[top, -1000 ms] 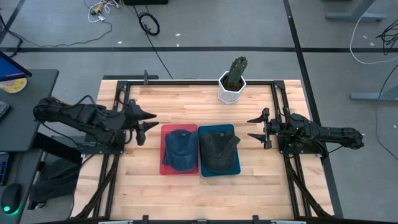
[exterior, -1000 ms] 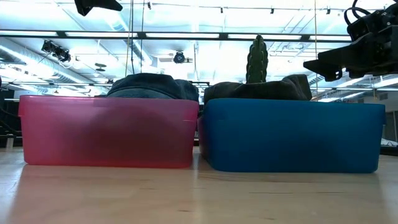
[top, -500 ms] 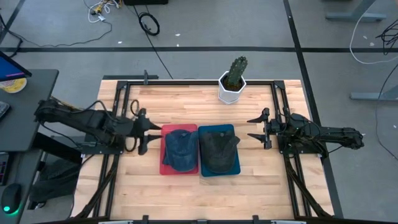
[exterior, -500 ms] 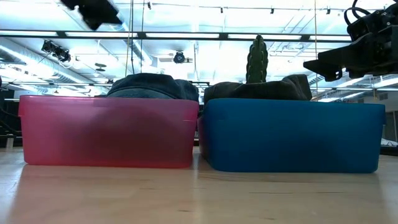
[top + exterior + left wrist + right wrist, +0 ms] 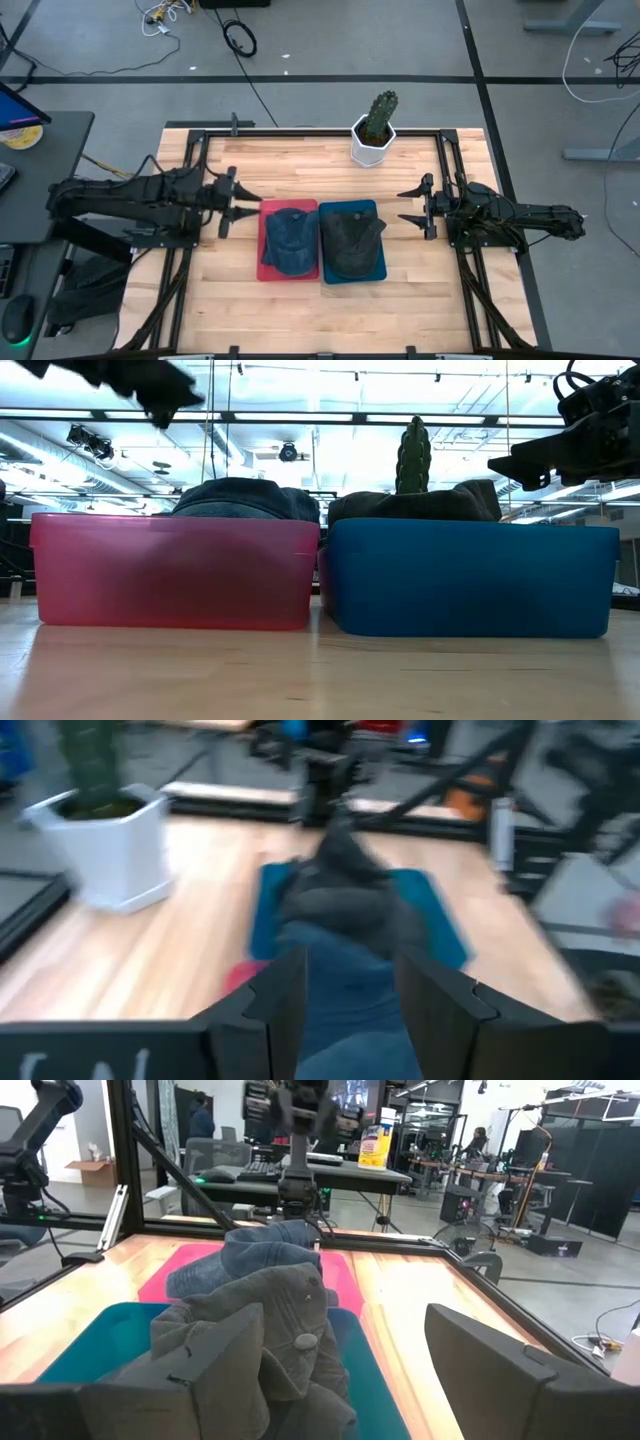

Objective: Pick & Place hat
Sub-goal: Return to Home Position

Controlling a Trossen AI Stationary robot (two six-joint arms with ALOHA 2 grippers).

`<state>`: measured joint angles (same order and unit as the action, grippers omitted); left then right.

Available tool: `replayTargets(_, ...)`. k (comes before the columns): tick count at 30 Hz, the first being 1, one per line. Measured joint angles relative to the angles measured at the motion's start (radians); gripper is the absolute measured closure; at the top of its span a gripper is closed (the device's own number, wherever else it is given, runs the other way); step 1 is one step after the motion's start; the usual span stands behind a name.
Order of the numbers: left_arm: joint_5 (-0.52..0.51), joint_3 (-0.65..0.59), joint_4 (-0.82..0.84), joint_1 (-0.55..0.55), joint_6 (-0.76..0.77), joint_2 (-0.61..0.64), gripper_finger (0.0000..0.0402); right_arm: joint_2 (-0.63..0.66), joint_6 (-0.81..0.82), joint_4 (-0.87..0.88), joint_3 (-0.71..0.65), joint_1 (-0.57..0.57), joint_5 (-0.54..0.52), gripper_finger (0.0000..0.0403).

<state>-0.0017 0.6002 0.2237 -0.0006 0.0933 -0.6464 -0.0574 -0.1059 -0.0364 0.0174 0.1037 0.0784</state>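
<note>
A blue hat lies in the red bin, and a dark grey hat lies in the blue bin beside it. My left gripper is open, above the table at the red bin's left far corner, pointing at the blue hat. In the low view my left gripper is well above the red bin. My right gripper is open and waits to the right of the blue bin, level with the grey hat.
A cactus in a white pot stands near the table's far edge, behind the bins. Black frame rails run along the table's left, right and far sides. Bare wood lies in front of the bins.
My left gripper has moved toward the table's right, closing on the red bin's left far corner, and has come down somewhat, as the low view shows. It now tips more downward. The hats, the bins and my right arm have kept still.
</note>
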Motion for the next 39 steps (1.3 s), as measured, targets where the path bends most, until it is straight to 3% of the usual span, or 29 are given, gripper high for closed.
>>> replayTargets(11,-0.009,-0.175,-0.069,0.119,-0.001,0.212,0.0246,0.000,0.000,0.000,0.000,0.000,0.000,0.0121)
replayTargets(24,-0.002,-0.331,-0.084,0.121,-0.022,0.635,0.0246,0.000,0.000,0.000,0.000,0.000,0.000,0.0121)
replayTargets(32,-0.006,-0.465,-0.303,0.121,-0.035,0.608,0.0246,0.000,0.000,-0.001,0.000,0.000,0.000,0.0121)
replayTargets(36,-0.012,-0.559,-0.500,0.121,-0.049,0.611,0.0246,0.000,0.000,-0.001,0.000,0.000,0.000,0.0121)
replayTargets(39,-0.013,-0.591,-0.512,0.121,-0.071,0.609,0.0246,0.000,0.000,-0.001,0.000,0.000,0.000,0.0121)
